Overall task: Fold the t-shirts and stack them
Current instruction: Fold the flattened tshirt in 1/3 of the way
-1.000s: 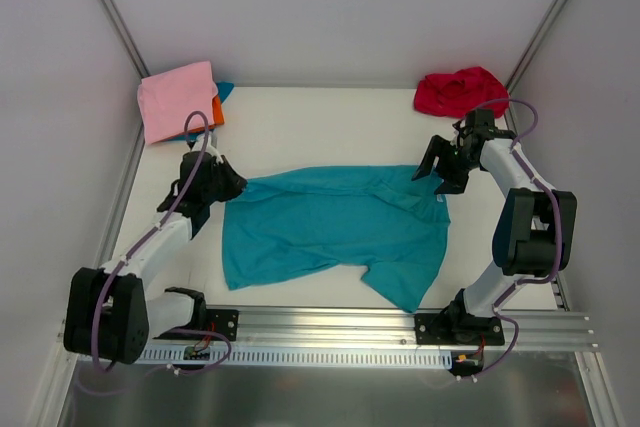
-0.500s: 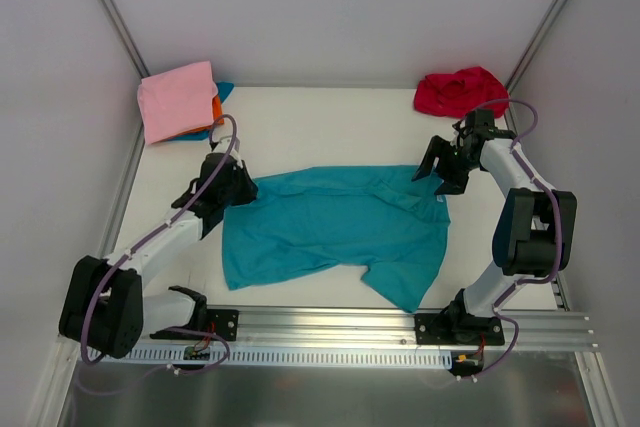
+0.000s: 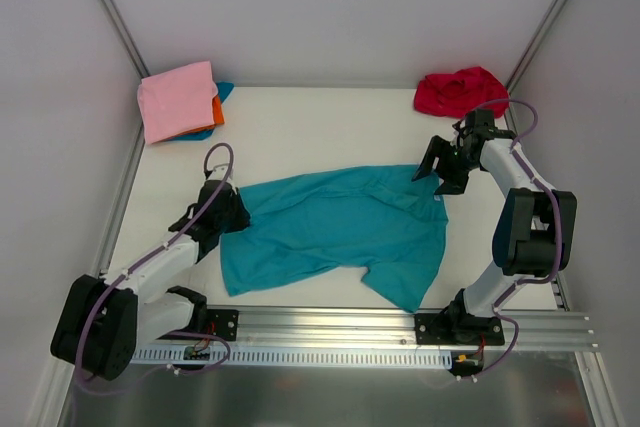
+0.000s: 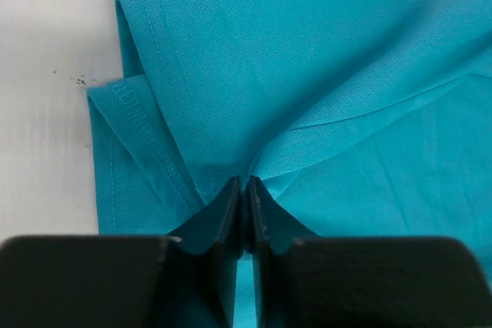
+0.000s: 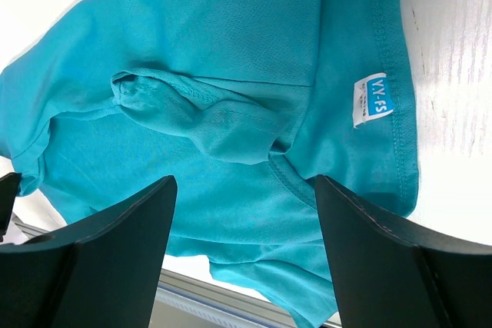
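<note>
The teal t-shirt (image 3: pixel 335 227) lies spread and rumpled across the middle of the white bench (image 3: pixel 320 127), its long side running left to right and one corner drooping toward the near rail. The left claw (image 3: pixel 238 212) sits low at the shirt's left edge. In the left wrist view its fingers (image 4: pixel 231 205) stand pressed almost together, with a pucker of teal cloth (image 4: pixel 307 74) drawn up into the thin slit between them, so it is pinching the shirt. Just left of that pinch a stitched hem (image 4: pixel 134 113) folds over itself, and bare bench shows beyond it. The right claw (image 3: pixel 438 175) hangs over the shirt's far right corner with its fingers spread wide and nothing between them. From the right wrist view those dark fingers (image 5: pixel 115 251) frame a bunched fold of cloth, and a small white neck label (image 5: pixel 373 100) lies beside the shirt's seamed edge. At the back left corner of the bench a folded pink t-shirt (image 3: pixel 178 99) rests on top of a stack, with an orange one (image 3: pixel 216 110) and a blue one (image 3: pixel 222 92) peeking out from under its right side. A red t-shirt (image 3: pixel 460 90) lies crumpled in the back right corner, near the right arm but apart from the teal shirt.
</note>
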